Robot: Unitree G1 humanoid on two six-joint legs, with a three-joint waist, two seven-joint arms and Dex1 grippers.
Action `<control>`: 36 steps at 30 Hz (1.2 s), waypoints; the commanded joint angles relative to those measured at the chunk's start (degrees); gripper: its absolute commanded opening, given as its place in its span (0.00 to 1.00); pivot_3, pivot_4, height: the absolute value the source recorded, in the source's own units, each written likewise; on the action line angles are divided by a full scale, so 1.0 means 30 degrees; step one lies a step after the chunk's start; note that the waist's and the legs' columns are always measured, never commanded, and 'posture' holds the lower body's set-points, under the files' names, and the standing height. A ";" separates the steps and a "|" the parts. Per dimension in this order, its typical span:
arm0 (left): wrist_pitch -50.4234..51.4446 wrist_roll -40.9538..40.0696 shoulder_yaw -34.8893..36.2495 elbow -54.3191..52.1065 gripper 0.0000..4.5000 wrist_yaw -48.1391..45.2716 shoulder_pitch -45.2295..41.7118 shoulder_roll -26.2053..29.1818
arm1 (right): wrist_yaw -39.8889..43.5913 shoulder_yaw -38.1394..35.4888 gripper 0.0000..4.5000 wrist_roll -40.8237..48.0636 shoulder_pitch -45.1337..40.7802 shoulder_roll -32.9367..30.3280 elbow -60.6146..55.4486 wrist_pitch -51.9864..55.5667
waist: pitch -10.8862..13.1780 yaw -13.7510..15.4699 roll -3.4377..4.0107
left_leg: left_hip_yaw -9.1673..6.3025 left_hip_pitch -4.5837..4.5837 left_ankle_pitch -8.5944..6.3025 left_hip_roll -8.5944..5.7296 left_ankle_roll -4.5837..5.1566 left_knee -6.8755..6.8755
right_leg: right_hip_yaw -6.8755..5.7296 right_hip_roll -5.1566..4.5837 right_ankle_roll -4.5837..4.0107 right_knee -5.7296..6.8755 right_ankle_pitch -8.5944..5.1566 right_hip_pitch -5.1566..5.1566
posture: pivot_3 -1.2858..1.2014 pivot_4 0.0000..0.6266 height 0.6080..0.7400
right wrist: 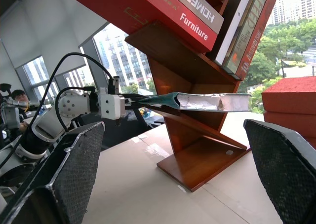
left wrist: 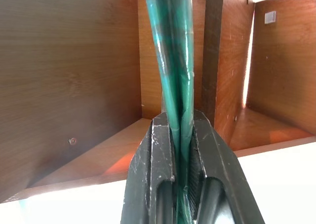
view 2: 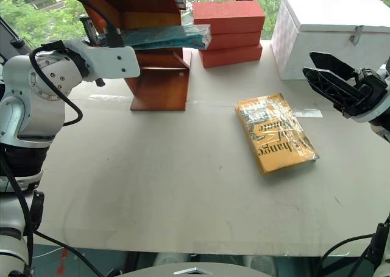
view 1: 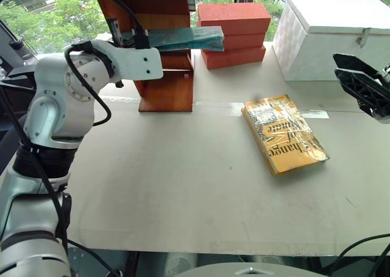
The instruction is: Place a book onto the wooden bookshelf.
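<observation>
Left gripper [left wrist: 180,135] clamped tight on one end of the teal book [view 1: 183,38], fingers [left wrist: 158,155] pressed against both covers. Holding it flat and level, out in front of the wooden bookshelf [view 1: 166,88], over the shelf board. Whether resting on the board or just above it, hard to tell. Far end of the book sticking out past the shelf's side toward the stack of red bricks [view 1: 234,33]. Plastic cover crinkled and shiny along the edge. Up on the higher slanted shelf, a row of other books [right wrist: 207,12] leaning, one red with "Furniture" on its spine. Over on the right, right gripper [view 2: 332,82] spread wide, holding nothing, raised above the table [view 1: 183,191] beside the white box [view 1: 329,33]. On the table between the two arms, a yellow-orange book [view 1: 283,133] lying flat, well apart from both grippers.
</observation>
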 commanded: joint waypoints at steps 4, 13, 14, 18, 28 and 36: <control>0.0864 0.0417 0.1003 -0.0702 0.45 -0.0047 0.0098 0.0650 | 0.0199 -0.0334 1.00 -0.0309 -0.0112 0.0268 -0.0311 -0.0528 | 0.0002 -0.0061 0.0003 | 0.0000 0.0010 0.0000 0.0004 0.0000 0.0000 | 0.0002 0.0006 -0.0001 0.0015 0.0001 -0.0001 | 0.52 0.24 1.00; 0.2411 0.0011 0.2463 -0.2482 0.99 0.0475 0.1121 0.0349 | 0.0419 -0.0541 1.00 -0.1045 0.0054 0.0468 0.0094 -0.0880 | 0.0002 -0.0026 0.0003 | 0.0001 0.0008 0.0000 0.0003 0.0000 0.0002 | 0.0002 0.0002 0.0000 0.0021 0.0001 -0.0001 | 0.52 0.24 1.00; 0.2567 -0.0179 0.2859 -0.2929 0.99 0.0713 0.1392 0.0166 | 0.0462 -0.0603 1.00 -0.1234 0.0192 0.0431 0.0138 -0.0973 | 0.0002 -0.0026 0.0003 | 0.0000 0.0009 0.0000 0.0003 0.0000 0.0002 | 0.0002 0.0002 -0.0001 0.0021 0.0001 -0.0001 | 0.52 0.24 1.00; 0.4114 -0.1112 0.4311 -0.5759 0.99 0.0705 0.3325 -0.1116 | 0.1664 -0.1011 1.00 -0.3232 0.2785 -0.0166 -0.0143 -0.2122 | 0.0000 0.0047 0.0000 | -0.0004 0.0006 0.0000 0.0003 0.0000 0.0000 | 0.0000 -0.0002 0.0000 0.0019 0.0001 0.0001 | 0.52 0.24 1.00; 0.4363 -0.9984 0.6401 -0.9287 0.99 0.0579 1.2278 -0.8747 | 0.3659 -0.0819 1.00 -1.2165 1.1750 0.1368 0.2010 -1.2432 | -0.0061 -0.0140 0.0059 | 0.0060 0.0089 -0.0001 -0.0007 -0.0001 0.0018 | 0.0035 -0.0030 0.0005 0.0023 0.0000 0.0055 | 0.52 0.24 1.00; 0.3818 -1.4418 0.5804 -0.8644 0.99 0.0517 1.8557 -1.1161 | 0.3400 0.0399 1.00 -1.4453 1.4161 0.3477 0.3278 -1.6224 | -0.0104 -0.0284 0.0060 | 0.0089 0.0240 0.0005 0.0012 -0.0003 0.0047 | 0.0087 -0.0003 -0.0012 0.0192 -0.0095 0.0077 | 0.52 0.24 1.00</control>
